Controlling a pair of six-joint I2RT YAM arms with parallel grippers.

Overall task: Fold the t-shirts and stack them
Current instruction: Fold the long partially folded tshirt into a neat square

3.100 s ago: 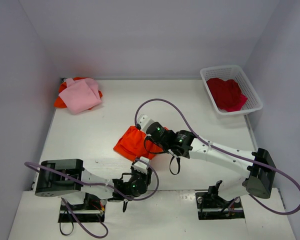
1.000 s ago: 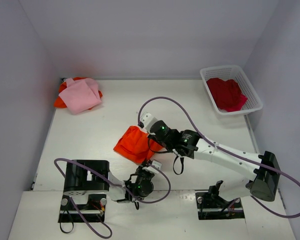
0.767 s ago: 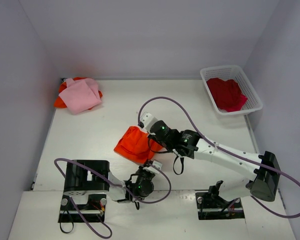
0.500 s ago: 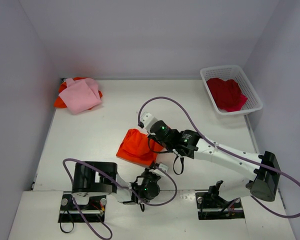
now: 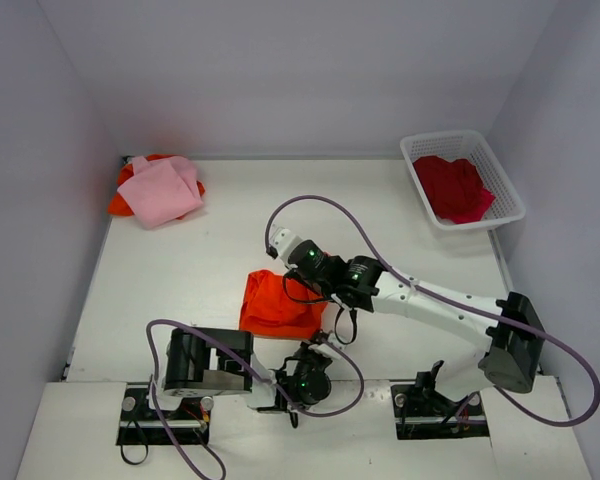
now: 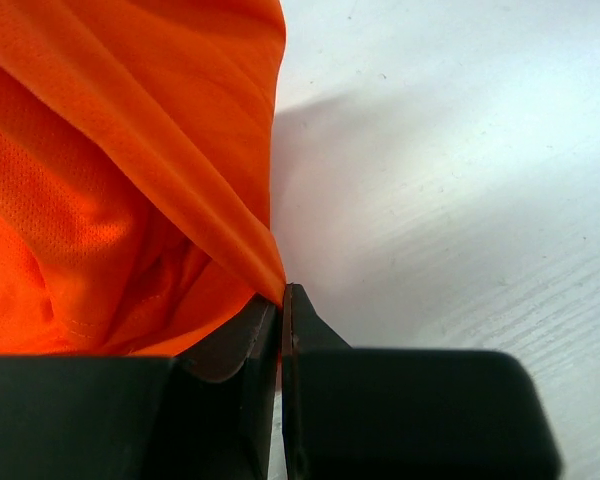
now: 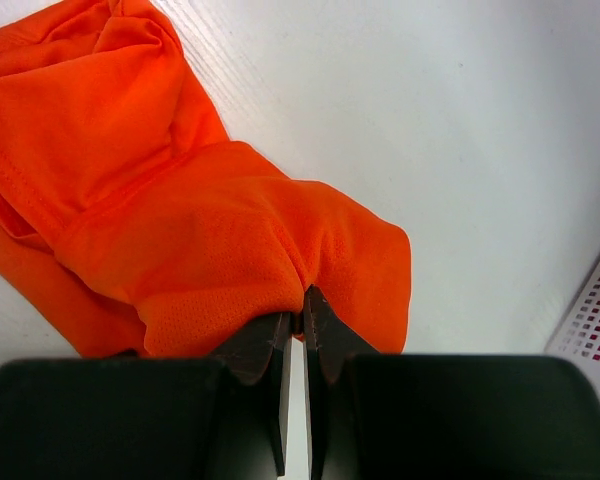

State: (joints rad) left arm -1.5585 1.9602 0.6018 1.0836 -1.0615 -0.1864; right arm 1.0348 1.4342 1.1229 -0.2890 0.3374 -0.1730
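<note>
An orange t-shirt (image 5: 277, 305) lies bunched on the table near the front middle. My left gripper (image 6: 281, 297) is shut on its near edge (image 6: 160, 200); in the top view it sits just below the shirt (image 5: 315, 352). My right gripper (image 7: 298, 316) is shut on a fold of the same shirt (image 7: 180, 220) at its far right side (image 5: 292, 262). A folded pink shirt (image 5: 162, 189) lies on another orange one at the far left corner. A dark red shirt (image 5: 452, 187) lies in the white basket (image 5: 507, 186).
The white basket stands at the far right by the wall; its mesh also shows at the right edge of the right wrist view (image 7: 592, 320). Grey walls close in the table on three sides. Purple cables loop over both arms.
The left arm has swung right along the near edge, and its gripper now holds the shirt's near edge. The right gripper has barely moved. The shirt has been drawn nearer and bunched narrower.
</note>
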